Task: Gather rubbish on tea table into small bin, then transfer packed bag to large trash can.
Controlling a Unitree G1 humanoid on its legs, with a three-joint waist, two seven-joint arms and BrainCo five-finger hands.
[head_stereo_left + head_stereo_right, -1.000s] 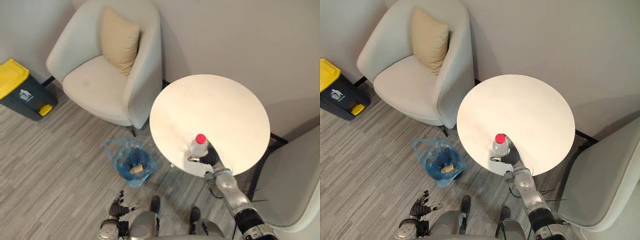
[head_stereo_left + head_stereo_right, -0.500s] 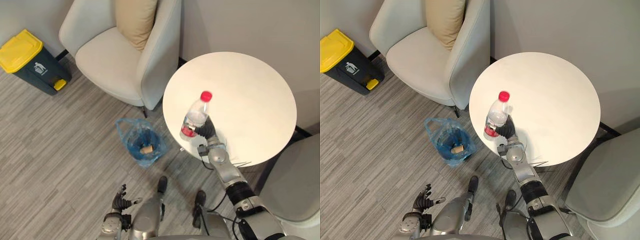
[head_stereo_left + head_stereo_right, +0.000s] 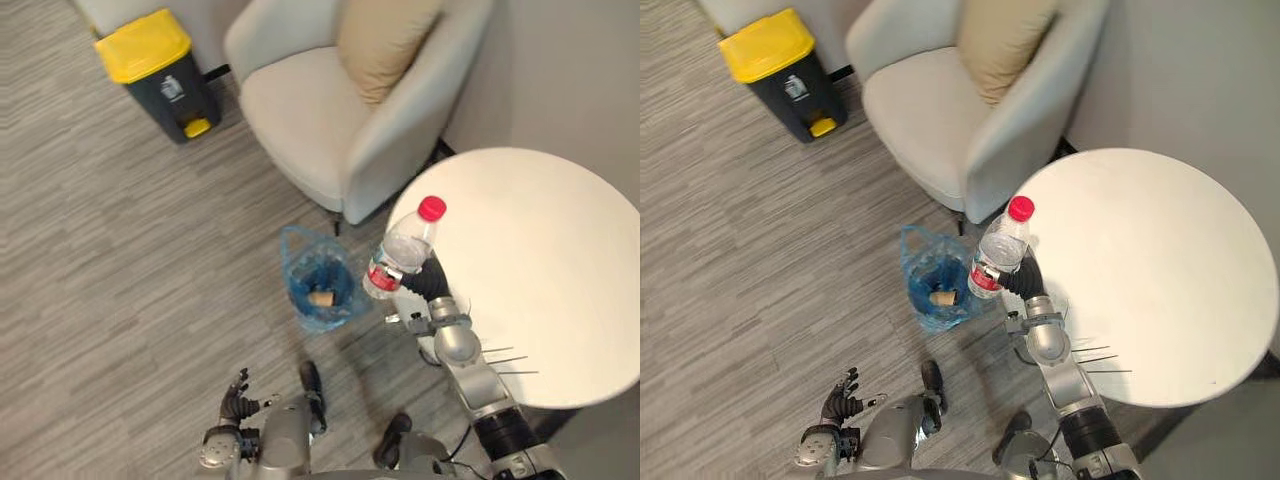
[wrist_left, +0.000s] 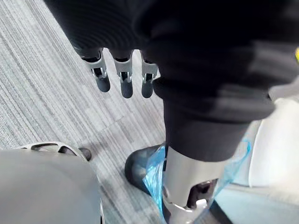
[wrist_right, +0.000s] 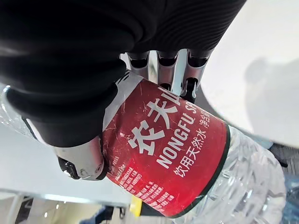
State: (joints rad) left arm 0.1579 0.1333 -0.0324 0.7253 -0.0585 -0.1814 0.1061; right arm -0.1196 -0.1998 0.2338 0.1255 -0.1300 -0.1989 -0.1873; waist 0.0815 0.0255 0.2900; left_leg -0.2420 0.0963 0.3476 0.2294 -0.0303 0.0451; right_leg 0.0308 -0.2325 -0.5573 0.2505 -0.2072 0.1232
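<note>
One water bottle [image 3: 401, 252] is gripped in my right hand [image 3: 432, 284]; I should centre it over the blue-bagged small bin [image 3: 299, 291] before uncurling. Left hand [image 3: 237, 402] hangs relaxed.

The right arm [image 3: 478, 385] is shining silver-grey, with round joints and a black ribbed band low down. The right hand [image 3: 430, 281] is wearing a dark ribbed cover. The left hand [image 3: 236, 400] is showing silver fingers [image 4: 126, 77] with dark tips.

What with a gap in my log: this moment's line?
right hand: shut on bottle | bottle: off table, outside small bin | left hand: open
</note>
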